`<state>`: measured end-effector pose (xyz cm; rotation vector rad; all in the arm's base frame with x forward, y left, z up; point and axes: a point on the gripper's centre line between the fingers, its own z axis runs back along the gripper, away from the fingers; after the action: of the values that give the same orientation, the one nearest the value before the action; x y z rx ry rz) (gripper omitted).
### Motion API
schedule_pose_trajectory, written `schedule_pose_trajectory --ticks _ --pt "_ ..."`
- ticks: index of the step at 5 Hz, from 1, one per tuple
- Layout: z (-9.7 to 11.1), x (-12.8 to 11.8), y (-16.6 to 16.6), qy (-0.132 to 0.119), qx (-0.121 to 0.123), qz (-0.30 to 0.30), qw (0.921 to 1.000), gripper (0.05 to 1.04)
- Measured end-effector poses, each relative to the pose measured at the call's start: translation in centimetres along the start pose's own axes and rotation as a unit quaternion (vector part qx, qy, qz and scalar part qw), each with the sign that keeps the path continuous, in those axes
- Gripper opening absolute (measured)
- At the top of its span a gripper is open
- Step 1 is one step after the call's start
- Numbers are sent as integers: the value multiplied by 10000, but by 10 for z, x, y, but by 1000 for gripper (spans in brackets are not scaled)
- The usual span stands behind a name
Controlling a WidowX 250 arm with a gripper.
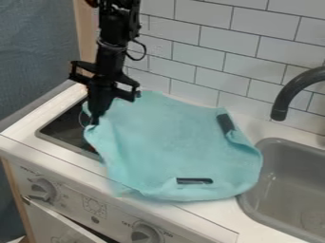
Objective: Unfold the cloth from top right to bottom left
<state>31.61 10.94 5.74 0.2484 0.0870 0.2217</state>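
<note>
Left: you've got a control knob (43, 190) with tiny lettering around it on the white front panel (70, 206). Behind, the dark cooktop (60, 130). Your black gripper (94, 122) points down over that cooktop, at the cloth's left edge; the pincer is clamped on fabric. Below, a printed square icon, then a second knob (146, 233), small print beside it too. Your turquoise cloth (171, 137) is spread, rumpled, across cooktop and counter, right side at the sink (263, 142); two dark strips show on it. Far right, a dark curved faucet (298, 88).
</note>
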Motion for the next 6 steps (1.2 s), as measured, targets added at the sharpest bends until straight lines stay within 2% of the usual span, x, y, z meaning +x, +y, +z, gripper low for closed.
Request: schedule_pose_trajectory --ticks 1,2,3,4,6 --pt "-10 -8 20 159 187 275 9993 51" --pt "-31 -11 21 474 282 283 9981 51" --pt "-36 -14 21 598 311 307 9973 74" --pt "-47 -18 21 810 239 360 9958 228" --pt "-47 -19 24 845 152 375 9956 774"
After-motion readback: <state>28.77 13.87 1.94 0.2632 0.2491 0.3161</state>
